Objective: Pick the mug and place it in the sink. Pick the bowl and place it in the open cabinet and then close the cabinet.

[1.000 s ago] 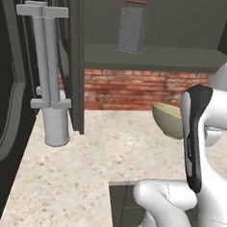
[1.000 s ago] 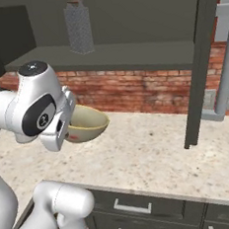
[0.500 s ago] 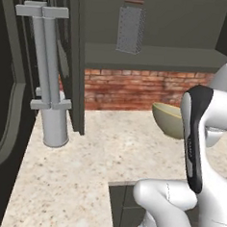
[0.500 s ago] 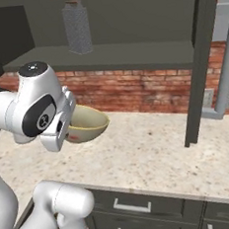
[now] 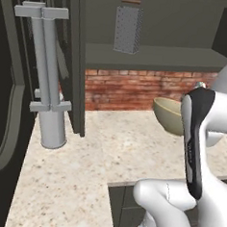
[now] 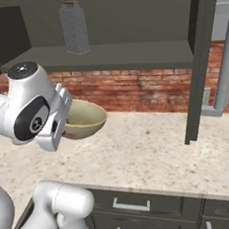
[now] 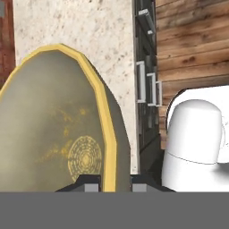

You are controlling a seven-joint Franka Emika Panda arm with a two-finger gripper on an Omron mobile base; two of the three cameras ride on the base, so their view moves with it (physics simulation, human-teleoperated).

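- Left base view: the bowl (image 5: 170, 114) was up off the speckled desk (image 5: 102, 153), tipped a bit, sitting below the open cabinet (image 5: 153, 56) shelf and in front of the brick wall (image 5: 132, 88). The white arm covered its right side. A metal grater (image 5: 128, 29) stood on the shelf, up and left of the bowl.
- Right base view: same bowl (image 6: 84, 118), olive-tan with a pale rim, was tucked right against the arm's wrist, clear of the desk (image 6: 140, 158). The grater (image 6: 74, 27) stood on the cabinet (image 6: 111, 55) shelf almost straight above it. The cabinet door (image 6: 200, 58) hung open well to the bowl's right.
- Hand view: the hand (image 7: 109, 181) was pinching the bowl's (image 7: 58, 125) yellow rim, one fingertip inside and one outside.
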